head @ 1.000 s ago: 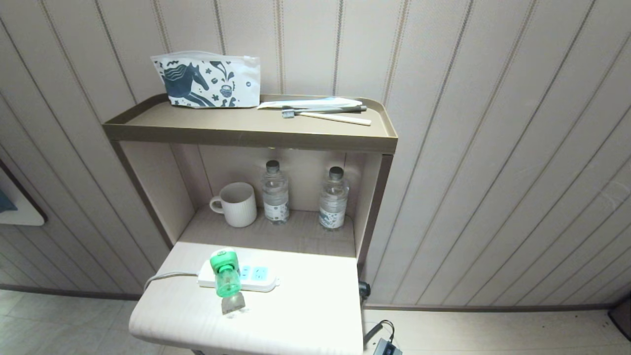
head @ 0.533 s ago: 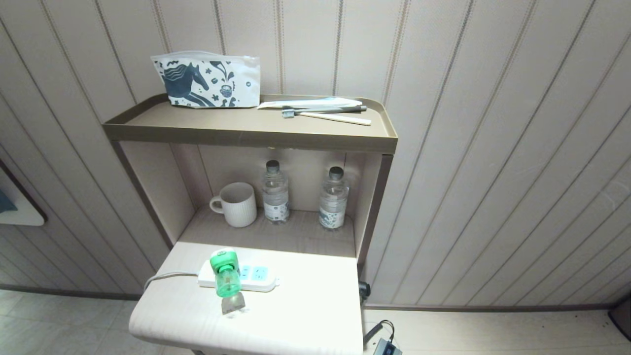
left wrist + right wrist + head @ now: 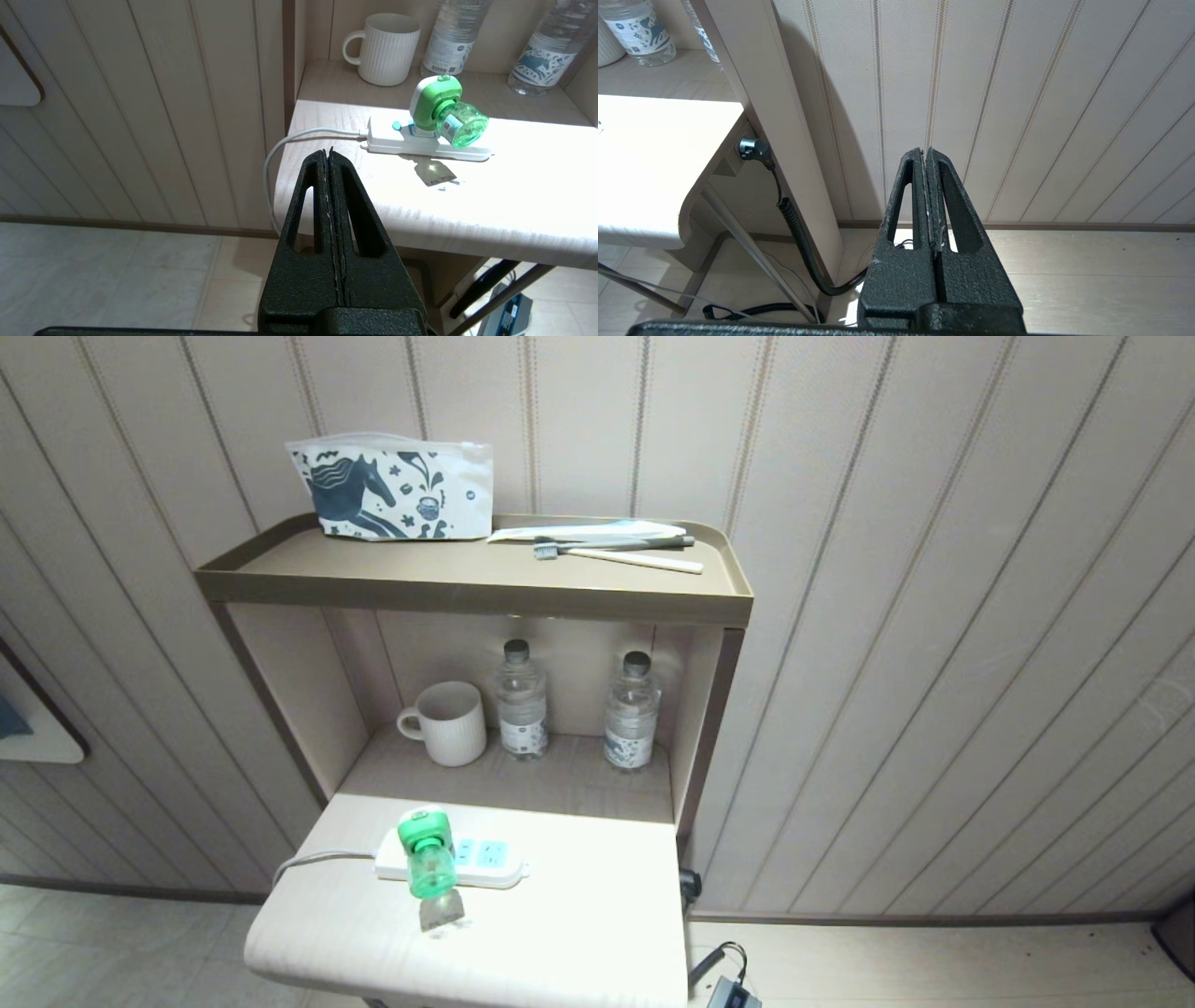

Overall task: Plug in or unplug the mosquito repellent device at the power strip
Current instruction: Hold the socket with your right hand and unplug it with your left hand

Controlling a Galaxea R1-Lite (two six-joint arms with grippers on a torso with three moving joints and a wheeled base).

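From my head camera, the small white-and-green mosquito repellent device (image 3: 426, 852) with its translucent green bottle sits plugged into the long white power strip (image 3: 455, 861) with light-blue sockets, lying on the pale wooden table top (image 3: 579, 933). Behind it, in the recess, stand a ribbed white ceramic mug (image 3: 447, 722) and two clear plastic water bottles (image 3: 521, 700). Neither of my arms shows here.

Through my left wrist camera, my black left gripper (image 3: 330, 156) has its fingers pressed together on nothing, off the table's edge, well short of the device (image 3: 444, 111) on the strip (image 3: 423, 145).

Through my right wrist camera, my black right gripper (image 3: 925, 156) is likewise closed and empty, facing the panelled wall (image 3: 1017, 93) beside the table.
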